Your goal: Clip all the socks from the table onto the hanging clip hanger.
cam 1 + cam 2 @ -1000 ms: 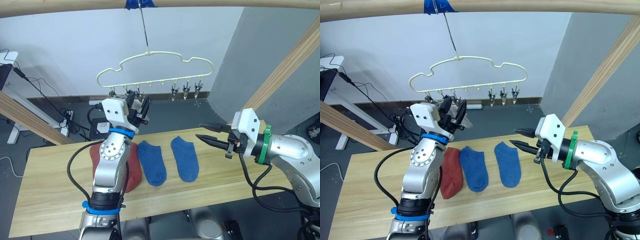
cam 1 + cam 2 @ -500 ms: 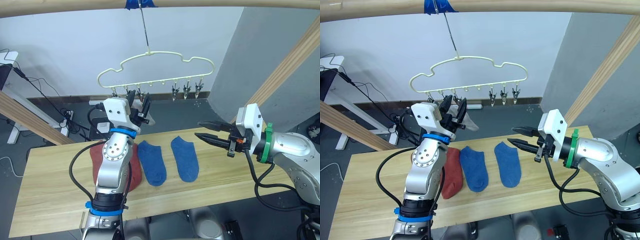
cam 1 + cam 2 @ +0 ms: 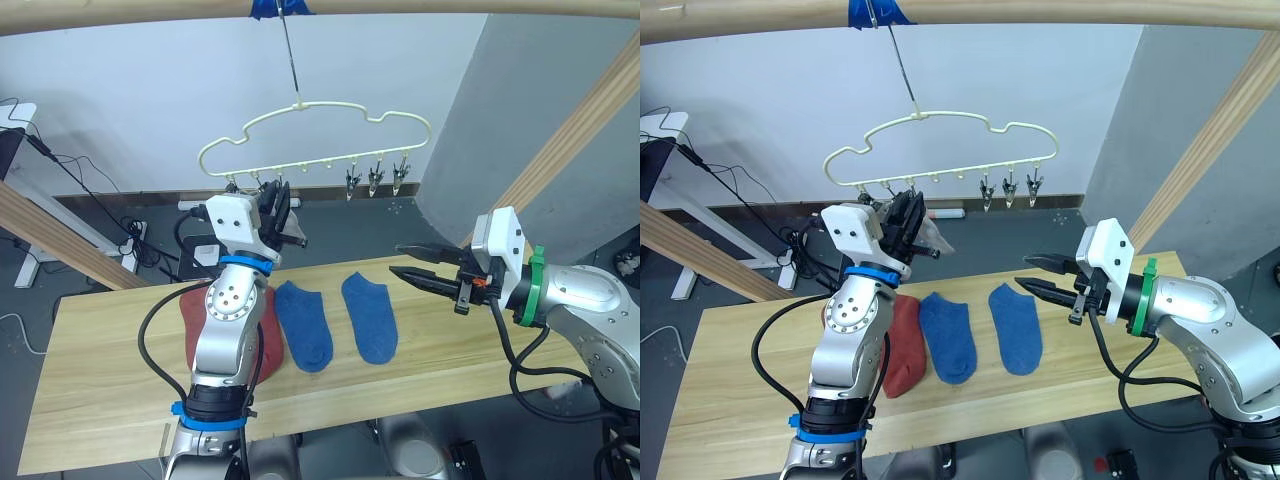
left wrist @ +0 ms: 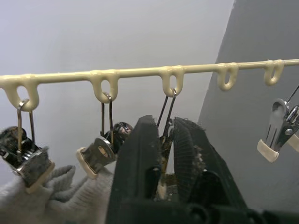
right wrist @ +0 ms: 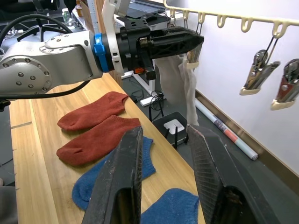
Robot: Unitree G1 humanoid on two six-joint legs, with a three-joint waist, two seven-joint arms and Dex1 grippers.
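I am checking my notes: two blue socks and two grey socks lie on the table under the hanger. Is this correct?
Not quite: beside the two blue socks on the table lie two rust-red socks, not grey ones, as the right wrist view shows. The rest stands.

Wooden pole frame [image 3: 570,130] overhead (blue tape [image 3: 278,8] at the hook), floor cables [image 3: 85,180].

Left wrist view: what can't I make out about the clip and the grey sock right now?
- Small metal clip: its mouth is hidden by the left gripper shut on it, left wrist view.
- Light grey sock: cut off by that view's edge; whether this clip bites it is hidden.
- Rust-red socks: partly behind the left arm, eye views.
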